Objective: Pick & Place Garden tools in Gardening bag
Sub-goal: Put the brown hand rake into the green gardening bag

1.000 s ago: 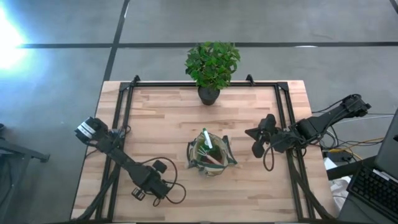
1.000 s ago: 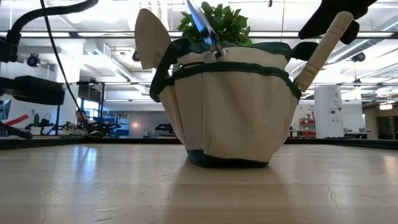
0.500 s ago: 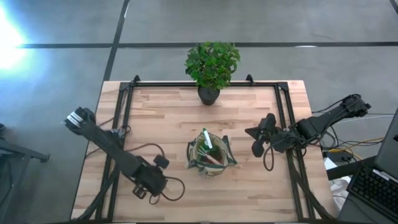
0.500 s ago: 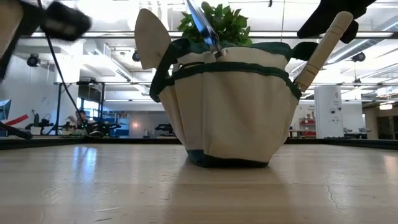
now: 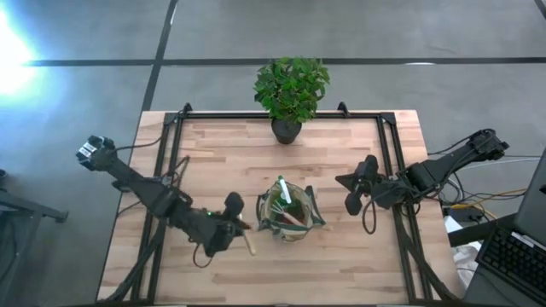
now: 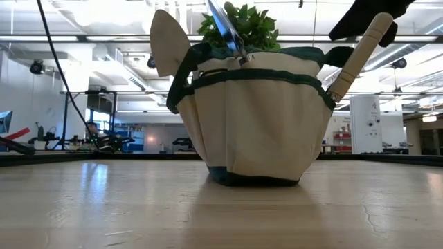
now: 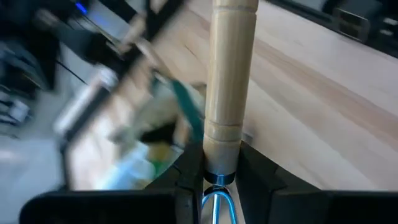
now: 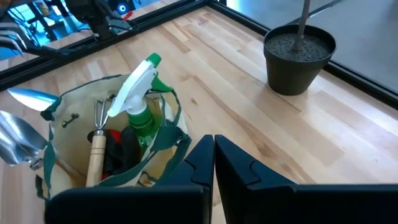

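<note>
Left gripper [image 5: 236,228], just left of the bag [image 5: 291,215], grips a wood-handled tool [image 7: 229,93]; right gripper [image 5: 348,193], right of it, is closed empty.

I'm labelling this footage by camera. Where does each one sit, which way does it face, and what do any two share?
High view: overhead, facing down; both arms, gardening bag, potted plant.
Low view: at table height, facing the bag's side; no arm clearly identifiable.
Left wrist view: on the left arm; left gripper clamps a wooden tool handle.
Right wrist view: on the right arm; right gripper shut, spray bottle in the bag.
Shared: every view shows the bag.
</note>
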`<state>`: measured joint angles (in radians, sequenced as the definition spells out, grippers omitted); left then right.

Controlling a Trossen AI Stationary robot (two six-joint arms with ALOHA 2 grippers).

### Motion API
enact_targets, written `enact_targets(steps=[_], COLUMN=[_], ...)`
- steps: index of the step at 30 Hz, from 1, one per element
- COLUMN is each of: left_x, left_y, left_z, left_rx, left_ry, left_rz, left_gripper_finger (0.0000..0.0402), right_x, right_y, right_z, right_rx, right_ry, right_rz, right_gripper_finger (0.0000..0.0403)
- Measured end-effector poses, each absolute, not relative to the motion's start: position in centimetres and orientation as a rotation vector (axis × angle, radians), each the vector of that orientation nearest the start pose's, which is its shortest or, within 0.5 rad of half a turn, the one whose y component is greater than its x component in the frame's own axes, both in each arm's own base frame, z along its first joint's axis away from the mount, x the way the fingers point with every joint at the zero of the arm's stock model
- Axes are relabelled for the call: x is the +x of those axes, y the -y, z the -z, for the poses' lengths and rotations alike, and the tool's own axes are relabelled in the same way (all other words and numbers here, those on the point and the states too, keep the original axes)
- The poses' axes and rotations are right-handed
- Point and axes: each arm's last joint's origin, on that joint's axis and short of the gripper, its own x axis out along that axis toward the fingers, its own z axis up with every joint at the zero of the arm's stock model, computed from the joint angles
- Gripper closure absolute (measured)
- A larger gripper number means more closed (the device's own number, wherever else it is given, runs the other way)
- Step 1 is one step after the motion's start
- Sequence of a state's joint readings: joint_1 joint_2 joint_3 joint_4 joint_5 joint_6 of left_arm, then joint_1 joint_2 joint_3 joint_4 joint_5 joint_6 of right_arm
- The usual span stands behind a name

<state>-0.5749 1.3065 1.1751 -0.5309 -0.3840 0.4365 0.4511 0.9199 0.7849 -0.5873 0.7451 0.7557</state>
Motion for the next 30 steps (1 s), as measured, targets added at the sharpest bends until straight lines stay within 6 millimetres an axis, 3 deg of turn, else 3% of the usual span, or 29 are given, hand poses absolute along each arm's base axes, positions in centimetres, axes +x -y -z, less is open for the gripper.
enact_targets(steps=[11, 21, 30], left_x=[27.1, 29.8, 31.8], left_y=[10.9, 7.7, 7.7], left_z=[-34.5, -32.9, -31.3], left_rx=[0.773, 0.790, 0.757], left_ry=[-0.313, -0.393, -0.402], left_rz=[0.369, 0.280, 0.261], left_gripper_finger=[0.0334, 0.0334, 0.0334], right_x=[16.8, 16.8, 16.8], right_y=[-5.9, -5.9, -5.9], right_z=[-28.1, -28.1, -28.1], right_rx=[0.308, 0.309, 0.309], right_ry=[-0.445, -0.444, -0.444], right_rz=[0.492, 0.492, 0.492], right_gripper_finger=[0.0394, 0.0394, 0.0394])
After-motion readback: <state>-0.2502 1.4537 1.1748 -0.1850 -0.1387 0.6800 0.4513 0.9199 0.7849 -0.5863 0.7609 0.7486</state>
